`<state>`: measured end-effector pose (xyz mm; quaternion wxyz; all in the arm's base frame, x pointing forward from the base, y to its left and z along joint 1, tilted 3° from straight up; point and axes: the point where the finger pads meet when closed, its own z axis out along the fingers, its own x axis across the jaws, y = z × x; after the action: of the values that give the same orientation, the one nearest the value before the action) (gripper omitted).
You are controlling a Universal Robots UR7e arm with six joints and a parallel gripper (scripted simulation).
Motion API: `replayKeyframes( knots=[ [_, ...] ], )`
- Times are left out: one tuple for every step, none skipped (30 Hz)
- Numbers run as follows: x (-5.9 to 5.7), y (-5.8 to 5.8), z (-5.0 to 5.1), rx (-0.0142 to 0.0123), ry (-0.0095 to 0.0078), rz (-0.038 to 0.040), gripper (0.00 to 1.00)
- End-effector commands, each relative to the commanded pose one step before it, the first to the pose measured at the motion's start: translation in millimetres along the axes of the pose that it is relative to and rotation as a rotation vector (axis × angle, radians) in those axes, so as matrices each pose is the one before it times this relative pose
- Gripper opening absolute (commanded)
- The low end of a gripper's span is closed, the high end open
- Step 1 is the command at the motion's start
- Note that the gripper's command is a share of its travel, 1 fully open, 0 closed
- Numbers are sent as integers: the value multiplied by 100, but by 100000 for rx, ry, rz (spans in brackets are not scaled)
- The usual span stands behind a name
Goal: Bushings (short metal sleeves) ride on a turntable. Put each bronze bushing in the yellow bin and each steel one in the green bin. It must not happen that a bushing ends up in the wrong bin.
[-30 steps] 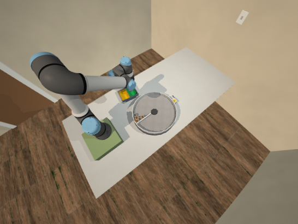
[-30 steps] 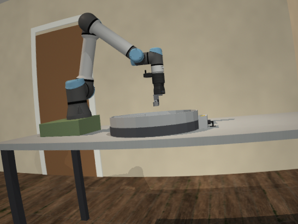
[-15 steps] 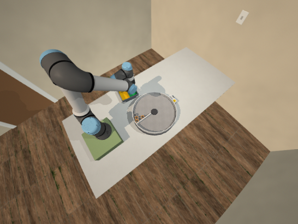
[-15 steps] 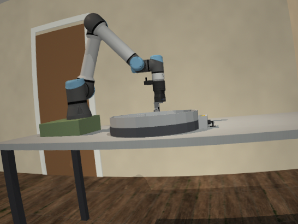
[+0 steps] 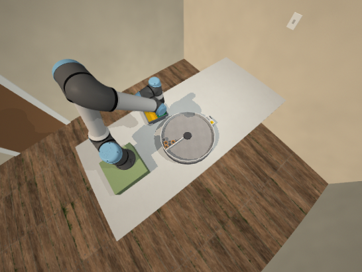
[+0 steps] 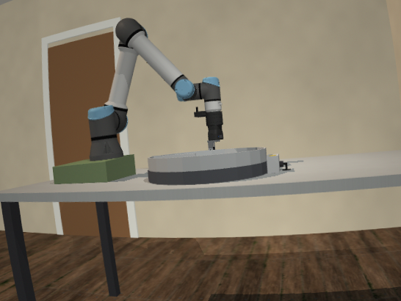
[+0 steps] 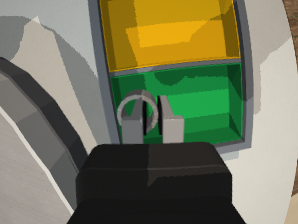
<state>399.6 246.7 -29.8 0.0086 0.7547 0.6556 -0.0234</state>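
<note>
The gripper (image 7: 152, 124) is nearly closed, its two fingers clenched on a grey steel bushing (image 7: 135, 113). It hangs over the green bin (image 7: 193, 106), which sits just beside the yellow bin (image 7: 169, 26). On the turntable (image 5: 187, 136), several bronze bushings (image 5: 168, 142) cluster against a divider near the rim.

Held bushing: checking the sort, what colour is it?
Grey steel bushing in the gripper, clearest in wrist view.
</note>
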Motion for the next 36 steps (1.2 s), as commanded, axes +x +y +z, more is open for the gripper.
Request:
replayKeyframes(
  knots=[
    [45,48,362,-147,74,3,0],
    [0,0,0,0,0,0,0],
    [0,0,0,0,0,0,0],
    [0,0,0,0,0,0,0],
    [8,2,126,-2,1,0,0],
    [8,2,126,-2,1,0,0],
    [8,2,126,-2,1,0,0],
    [8,2,126,-2,1,0,0],
    [8,2,126,-2,1,0,0],
    [0,0,0,0,0,0,0],
    [0,0,0,0,0,0,0],
    [0,0,0,0,0,0,0],
    [0,0,0,0,0,0,0],
    [0,0,0,0,0,0,0],
    [0,0,0,0,0,0,0],
    [0,0,0,0,0,0,0],
    [0,0,0,0,0,0,0],
    [0,0,0,0,0,0,0],
    [-2,-2,102,4,-2,0,0],
    [0,0,122,0,0,0,0],
    [0,0,122,0,0,0,0],
    [0,0,122,0,0,0,0],
    [0,0,122,0,0,0,0],
    [0,0,0,0,0,0,0],
    [0,0,0,0,0,0,0],
    [0,0,0,0,0,0,0],
    [0,0,122,0,0,0,0],
    [0,0,122,0,0,0,0],
    [0,0,122,0,0,0,0],
    [0,0,122,0,0,0,0],
    [0,0,0,0,0,0,0],
    [0,0,0,0,0,0,0],
    [0,0,122,0,0,0,0],
    [0,0,0,0,0,0,0],
    [0,0,0,0,0,0,0],
    [0,0,0,0,0,0,0]
  ],
)
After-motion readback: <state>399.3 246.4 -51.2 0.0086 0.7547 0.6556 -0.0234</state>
